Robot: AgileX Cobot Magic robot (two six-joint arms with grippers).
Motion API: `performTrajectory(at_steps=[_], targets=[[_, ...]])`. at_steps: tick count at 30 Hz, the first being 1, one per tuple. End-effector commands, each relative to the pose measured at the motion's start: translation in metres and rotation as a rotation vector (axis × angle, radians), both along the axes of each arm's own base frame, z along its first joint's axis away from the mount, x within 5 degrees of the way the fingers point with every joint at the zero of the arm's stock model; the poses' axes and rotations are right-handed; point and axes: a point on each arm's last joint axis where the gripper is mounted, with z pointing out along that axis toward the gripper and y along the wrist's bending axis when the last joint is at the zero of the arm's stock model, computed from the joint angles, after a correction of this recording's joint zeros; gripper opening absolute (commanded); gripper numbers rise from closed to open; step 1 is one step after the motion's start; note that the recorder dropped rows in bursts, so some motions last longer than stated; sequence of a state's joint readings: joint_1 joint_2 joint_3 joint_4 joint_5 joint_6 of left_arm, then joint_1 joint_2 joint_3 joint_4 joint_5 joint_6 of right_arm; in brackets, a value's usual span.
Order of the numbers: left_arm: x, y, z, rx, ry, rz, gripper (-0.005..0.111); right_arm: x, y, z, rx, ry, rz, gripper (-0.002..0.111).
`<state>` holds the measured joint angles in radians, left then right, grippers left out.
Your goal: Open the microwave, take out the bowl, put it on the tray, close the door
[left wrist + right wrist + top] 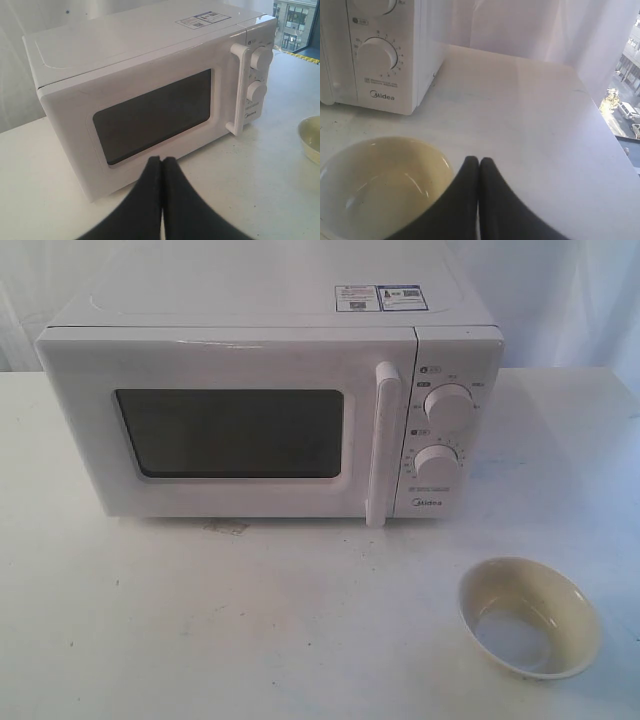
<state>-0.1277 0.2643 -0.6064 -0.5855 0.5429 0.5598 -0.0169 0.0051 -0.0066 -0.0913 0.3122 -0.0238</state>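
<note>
The white microwave (270,400) stands at the back of the table with its door (230,430) shut; the bar handle (383,445) is vertical beside two round knobs (447,407). A cream-beige bowl (530,617) sits upright on the bare white table at the front right, empty. No tray shows in any view. My left gripper (161,160) is shut on nothing, held before the microwave (150,90) window. My right gripper (479,161) is shut and empty, just beside the bowl (380,185) rim. Neither gripper appears in the exterior view.
The white table (250,620) runs on in front of the microwave. A small tape patch (226,528) lies under the door's lower edge. The table's right edge (600,115) drops off beside a window with a street below.
</note>
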Motion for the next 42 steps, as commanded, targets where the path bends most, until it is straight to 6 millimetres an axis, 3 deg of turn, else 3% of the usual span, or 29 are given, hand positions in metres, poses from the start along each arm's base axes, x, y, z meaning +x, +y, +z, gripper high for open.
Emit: performTrajectory(at_steps=[1, 42], targets=[[-0.0017, -0.0006, -0.0011, -0.011, 0.002, -0.009, 0.0, -0.0004, -0.0005, -0.003, -0.003, 0.014, -0.006, 0.0], [-0.0017, -0.0006, -0.0011, -0.011, 0.002, -0.009, 0.0, -0.0007, 0.0009, -0.0042, 0.059, 0.025, -0.006, 0.0]])
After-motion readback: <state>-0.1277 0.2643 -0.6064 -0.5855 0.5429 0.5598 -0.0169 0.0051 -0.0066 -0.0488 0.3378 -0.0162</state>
